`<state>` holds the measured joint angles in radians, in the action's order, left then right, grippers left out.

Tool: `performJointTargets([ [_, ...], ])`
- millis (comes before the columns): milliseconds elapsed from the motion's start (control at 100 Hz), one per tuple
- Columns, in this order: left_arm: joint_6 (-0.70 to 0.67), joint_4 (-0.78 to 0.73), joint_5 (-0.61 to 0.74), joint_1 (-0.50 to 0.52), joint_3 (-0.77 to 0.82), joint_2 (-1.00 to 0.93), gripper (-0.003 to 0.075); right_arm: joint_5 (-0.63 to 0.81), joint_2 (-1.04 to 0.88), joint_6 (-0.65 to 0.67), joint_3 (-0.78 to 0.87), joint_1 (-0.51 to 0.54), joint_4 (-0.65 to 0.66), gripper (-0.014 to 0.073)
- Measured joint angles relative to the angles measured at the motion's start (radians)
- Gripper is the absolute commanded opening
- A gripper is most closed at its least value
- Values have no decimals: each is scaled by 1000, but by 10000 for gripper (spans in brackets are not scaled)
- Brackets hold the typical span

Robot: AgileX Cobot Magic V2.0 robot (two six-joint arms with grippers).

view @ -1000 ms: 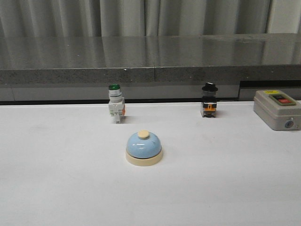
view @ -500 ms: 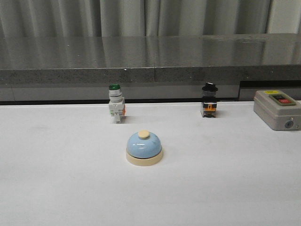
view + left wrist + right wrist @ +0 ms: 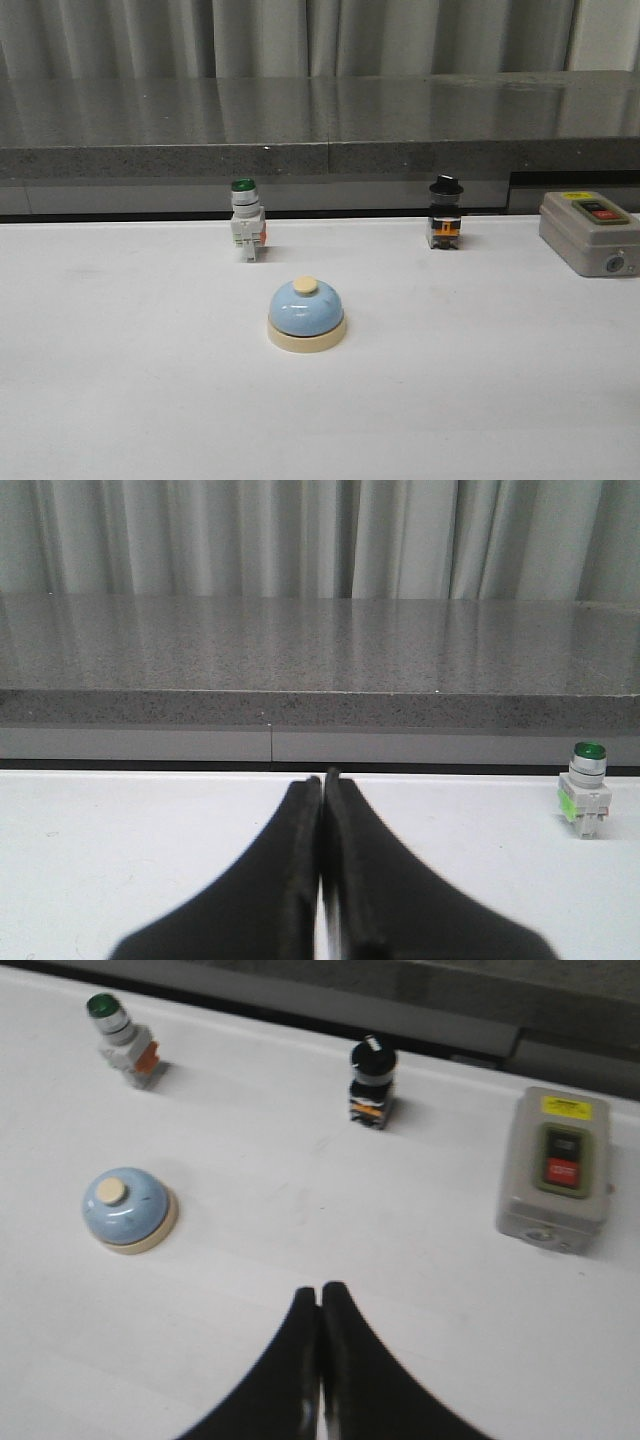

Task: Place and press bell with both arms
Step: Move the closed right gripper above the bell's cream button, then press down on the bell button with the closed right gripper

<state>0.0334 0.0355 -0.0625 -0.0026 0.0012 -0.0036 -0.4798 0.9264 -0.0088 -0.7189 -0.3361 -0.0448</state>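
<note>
Sitting: the bell stands upright on the white table, just below the middle of the front view, its blue dome over the cream base and the knob on top.
Bell in the right wrist view: it lies at the left of the frame, untouched — nothing rests on it.
Room around the bell: bare table on every side; the widest open stretches are the lower part and the left part of the front view.
Green-capped switch: upright, above and a little left of the bell, apart from it, near the table's far edge.
Black-knobbed switch: upright, upper right of the bell, well apart, also by the far edge.
Grey button box: at the right edge of the front view, well apart from the bell.
Far edge: a dark stone ledge runs the full width behind the table, grey curtains above it.
Left gripper: fingers pressed together, holding nothing, over bare table.
Right gripper: fingers together, empty — tip at lower centre of its view, well apart from the bell.
</note>
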Motion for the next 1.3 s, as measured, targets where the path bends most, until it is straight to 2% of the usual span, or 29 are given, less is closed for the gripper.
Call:
performJointTargets([
  [280,0,0,0,0,0,0,-20,-148,340,0,-288,-183,0,-60],
  [580,0,0,0,0,0,0,-20,-262,670,0,-542,-316,0,-60],
  [860,0,0,0,0,0,0,-20,-299,871,-7,-683,-336,0,-60],
  [1300,0,0,0,0,0,0,-20,-284,1046,-24,-773,-336,52,-60],
])
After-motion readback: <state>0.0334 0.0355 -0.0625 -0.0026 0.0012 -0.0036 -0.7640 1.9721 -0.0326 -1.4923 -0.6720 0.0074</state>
